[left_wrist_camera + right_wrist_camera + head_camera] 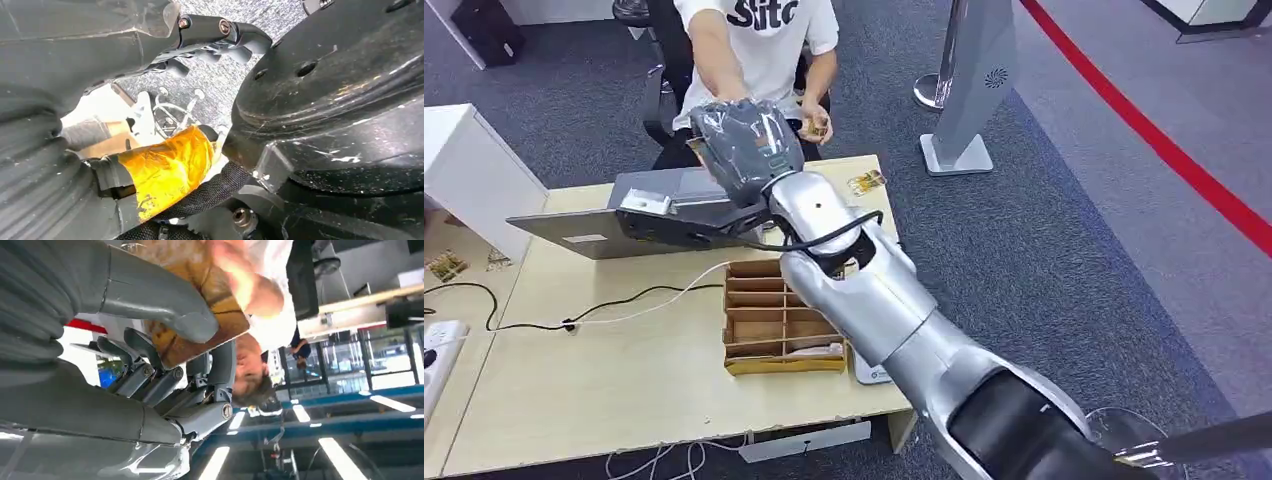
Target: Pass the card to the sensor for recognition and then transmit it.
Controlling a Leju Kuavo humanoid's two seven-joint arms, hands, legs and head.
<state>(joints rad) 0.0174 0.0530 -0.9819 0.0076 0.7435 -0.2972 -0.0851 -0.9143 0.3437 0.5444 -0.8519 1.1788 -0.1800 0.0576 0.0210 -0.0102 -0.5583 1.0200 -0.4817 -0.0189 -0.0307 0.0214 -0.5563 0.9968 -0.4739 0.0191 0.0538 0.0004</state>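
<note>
My right hand [744, 150] is stretched out over the far edge of the table toward a seated person in a white T-shirt [764, 40]. In the right wrist view this hand [150, 365] pinches a brown-and-yellow card [200, 335] between its thumb [165, 300] and darker fingers. The person's hand [245, 275] touches the card's far end. A grey sensor unit [664, 215] lies on the table under my forearm. My left hand [220, 40] hangs beside my body with nothing in it, and its thumb is wrapped in orange tape [165, 170].
A cardboard divider box [774, 320] sits mid-table on the pale wooden table [574, 390]. Loose cards [866, 183] lie at the far right corner. The person's other hand holds more cards [816, 125]. Cables [604, 305] cross the left side. A grey standing sign [969, 90] rises behind.
</note>
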